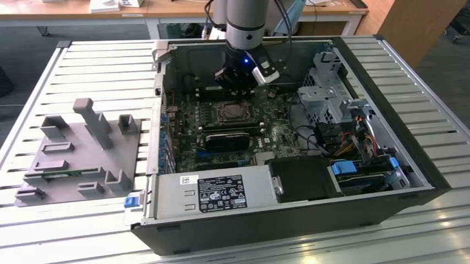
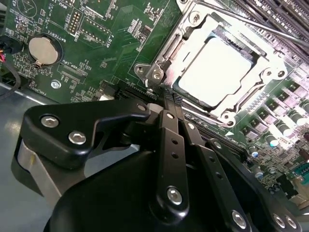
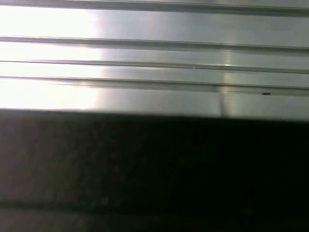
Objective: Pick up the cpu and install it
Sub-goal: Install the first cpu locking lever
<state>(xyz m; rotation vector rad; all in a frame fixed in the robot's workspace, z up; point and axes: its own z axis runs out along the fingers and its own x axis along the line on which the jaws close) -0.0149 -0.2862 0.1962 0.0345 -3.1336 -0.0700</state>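
The cpu [image 2: 219, 72], a silvery-grey square, lies flat inside the metal frame of the motherboard socket [image 1: 231, 111] in the open computer case. In the second wrist view my gripper [image 2: 168, 99] has its two black fingers pressed together with nothing between them. Its tips hang just off one corner of the socket frame, beside the cpu and not on it. In the exterior view the gripper [image 1: 239, 83] hovers above the board just behind the socket.
A grey fixture plate [image 1: 81, 159] with upright blocks lies at the exterior view's left. Inside the case are a black block [image 1: 228, 140] in front of the socket, the power supply [image 1: 213, 192], a drive cage [image 1: 323, 93] and cables. A coin battery [image 2: 42, 50] sits on the board.
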